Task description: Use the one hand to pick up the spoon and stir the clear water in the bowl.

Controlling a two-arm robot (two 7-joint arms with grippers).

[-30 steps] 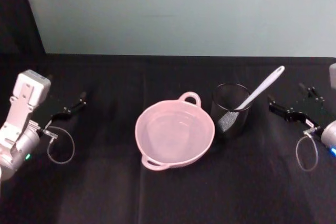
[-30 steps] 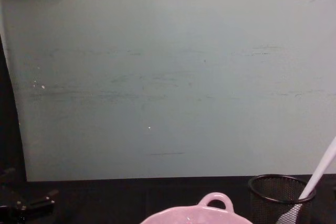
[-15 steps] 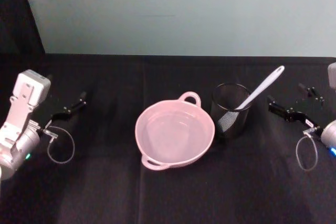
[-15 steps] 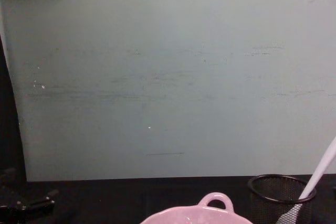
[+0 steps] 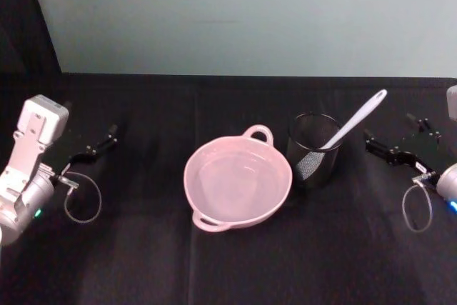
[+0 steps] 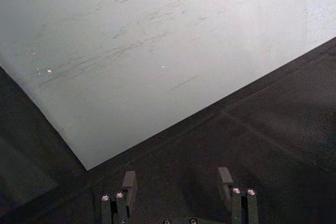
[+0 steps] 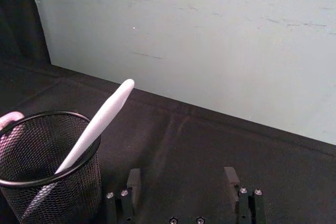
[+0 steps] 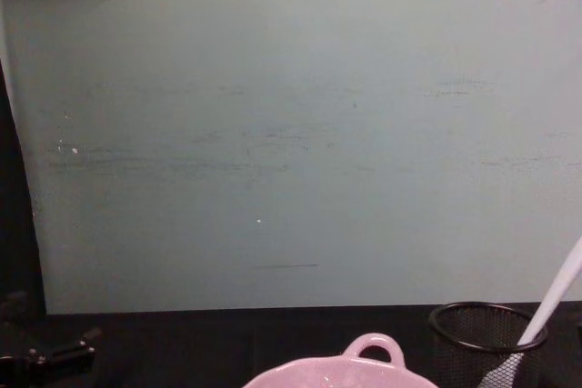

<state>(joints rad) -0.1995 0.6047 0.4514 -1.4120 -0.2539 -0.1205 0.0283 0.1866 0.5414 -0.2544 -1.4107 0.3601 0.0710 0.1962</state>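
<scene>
The pale pink bowl (image 5: pixel 207 194) sits mid-table with its loop handle (image 8: pixel 373 348) toward the wall. Right of it, the white spoon (image 5: pixel 355 121) stands scoop-down in a black mesh cup (image 5: pixel 314 149), its handle leaning up and to the right (image 7: pixel 102 116). My right gripper (image 5: pixel 391 133) hovers open right of the cup, a short gap from the spoon's handle tip; its fingers (image 7: pixel 134 179) are spread with nothing between them. Far to the left, my left gripper (image 5: pixel 91 141) is open and empty, fingers (image 6: pixel 128 182) wide apart.
A black cloth (image 5: pixel 143 262) covers the table up to a pale green wall (image 5: pixel 235 19). The mesh cup (image 8: pixel 486 338) stands almost against the bowl's right rim. Grey cable loops (image 5: pixel 82 201) hang by both wrists.
</scene>
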